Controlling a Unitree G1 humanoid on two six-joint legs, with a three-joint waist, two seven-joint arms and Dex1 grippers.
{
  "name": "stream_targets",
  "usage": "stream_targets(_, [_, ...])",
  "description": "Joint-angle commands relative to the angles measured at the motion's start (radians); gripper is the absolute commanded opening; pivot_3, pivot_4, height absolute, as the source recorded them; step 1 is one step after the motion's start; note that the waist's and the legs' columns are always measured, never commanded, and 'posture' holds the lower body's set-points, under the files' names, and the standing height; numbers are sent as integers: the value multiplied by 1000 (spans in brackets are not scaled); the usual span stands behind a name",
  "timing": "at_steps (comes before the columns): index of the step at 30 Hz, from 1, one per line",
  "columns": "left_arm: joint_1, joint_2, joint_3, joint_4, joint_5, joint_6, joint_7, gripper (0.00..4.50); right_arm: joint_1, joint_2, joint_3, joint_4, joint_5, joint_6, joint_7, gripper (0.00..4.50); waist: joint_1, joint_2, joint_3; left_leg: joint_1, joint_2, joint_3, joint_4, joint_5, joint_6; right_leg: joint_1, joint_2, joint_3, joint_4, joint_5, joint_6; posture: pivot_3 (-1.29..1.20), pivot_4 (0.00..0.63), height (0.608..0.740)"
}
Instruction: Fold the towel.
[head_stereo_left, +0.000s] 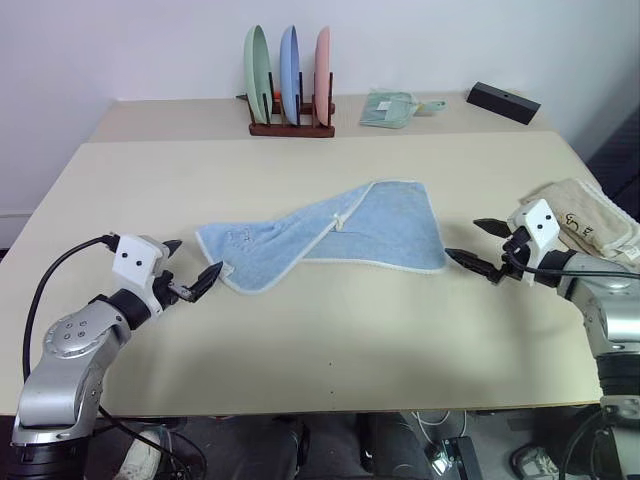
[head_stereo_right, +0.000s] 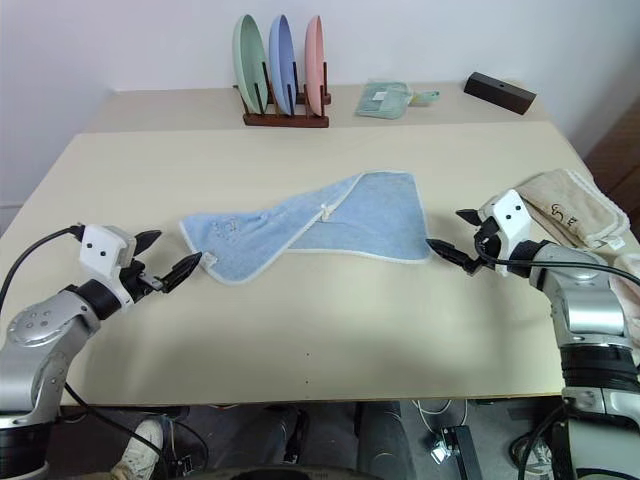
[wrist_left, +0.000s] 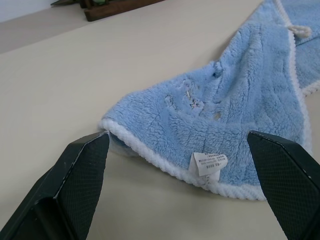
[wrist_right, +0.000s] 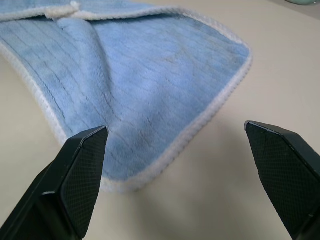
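A beige table carries the light blue towel at its centre, partly folded over itself; at twelve o'clock a plate rack; toward one o'clock a mint-green dustpan and brush set and black box; at three o'clock a cream towel.

We can't read the print on the little white label sewn at the edge of the light blue terry-cloth towel, it's way too small. Same for the small dark printed mark on the pile, just smudgy specks. Part of the towel is folded over itself, so what's underneath is covered. The beige folded towel by the table's right side has dark lettering we can't make out either.
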Motion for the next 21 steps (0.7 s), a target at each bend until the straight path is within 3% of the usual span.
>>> stream_targets(1, [-21,17,18,-10,-4,-8,-6,4461,6,-17,-45,-39,21,-10,-8,4500,0,0,0,0,0,0,0,0,0,0,0,0,0,0,0,0,150,733])
stream_targets(21, [3,30,17,-50,-56,33,-56,4461,1,21,-20,-96,38,20,-31,4500,0,0,0,0,0,0,0,0,0,0,0,0,0,0,0,0,150,733])
